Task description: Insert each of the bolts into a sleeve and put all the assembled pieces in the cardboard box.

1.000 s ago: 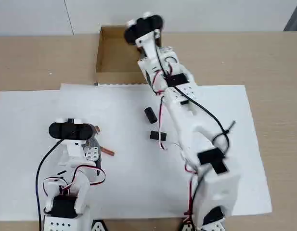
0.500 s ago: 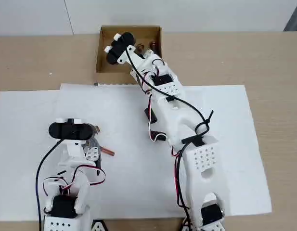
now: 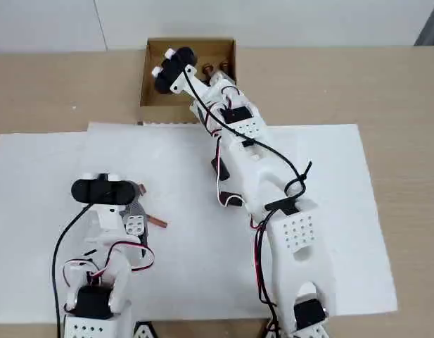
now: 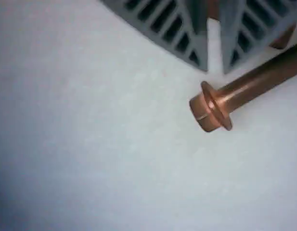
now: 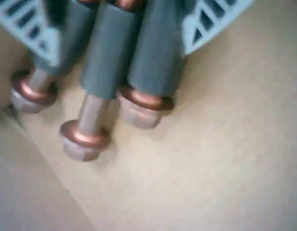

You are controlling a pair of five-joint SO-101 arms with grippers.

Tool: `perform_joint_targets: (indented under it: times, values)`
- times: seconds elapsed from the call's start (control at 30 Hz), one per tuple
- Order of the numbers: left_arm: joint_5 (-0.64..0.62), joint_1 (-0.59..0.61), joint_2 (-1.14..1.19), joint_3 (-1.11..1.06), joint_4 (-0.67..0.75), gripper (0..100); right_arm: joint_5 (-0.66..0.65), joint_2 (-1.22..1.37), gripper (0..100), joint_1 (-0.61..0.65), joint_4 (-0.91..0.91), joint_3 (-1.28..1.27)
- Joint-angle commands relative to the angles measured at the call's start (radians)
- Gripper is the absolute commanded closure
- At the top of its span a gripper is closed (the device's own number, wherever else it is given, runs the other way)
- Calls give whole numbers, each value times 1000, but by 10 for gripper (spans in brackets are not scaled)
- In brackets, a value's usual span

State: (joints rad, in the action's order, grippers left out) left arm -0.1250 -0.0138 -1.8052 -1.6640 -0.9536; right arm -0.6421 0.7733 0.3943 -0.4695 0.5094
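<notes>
A bare copper bolt point(image 4: 235, 94) lies on the white paper point(image 3: 76, 155), close beside the tips of my left gripper point(image 4: 213, 33), whose grey fingers are nearly shut with a bit of copper showing between them. From above, that bolt point(image 3: 157, 222) sits just right of the left gripper point(image 3: 137, 206). My right gripper point(image 5: 119, 48) is down inside the cardboard box point(image 3: 155, 90), open, its fingers spread either side of three sleeved bolts point(image 5: 109, 72) lying side by side on the box floor. Their copper heads point(image 3: 215, 69) show in the box's far right corner beside the right gripper point(image 3: 205, 76).
Two black sleeves point(image 3: 219, 167) point(image 3: 228, 199) lie on the paper, partly under the right arm. The box stands at the table's far edge, just beyond the paper. Open paper stretches left and right of the arms.
The right arm swung its wrist left and down into the box, and the sleeved bolts now show in the box's right corner. The left arm and its bolt have not moved.
</notes>
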Motion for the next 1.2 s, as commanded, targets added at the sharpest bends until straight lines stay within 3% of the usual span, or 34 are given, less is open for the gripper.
perform_joint_targets:
  times: [0.0,0.03,0.1,0.73,1.17]
  values:
    - [0,5,-11,5,-2,994,11,-107,950,22,-77,46]
    - [2,5,-11,5,-2,994,11,-134,995,33,-117,46]
    - [3,3,-11,5,-2,994,21,-188,985,44,-219,46]
    - [5,2,-11,5,-2,994,516,-555,995,53,-794,46]
    - [6,3,-11,5,-2,994,540,-593,995,53,-1191,44]
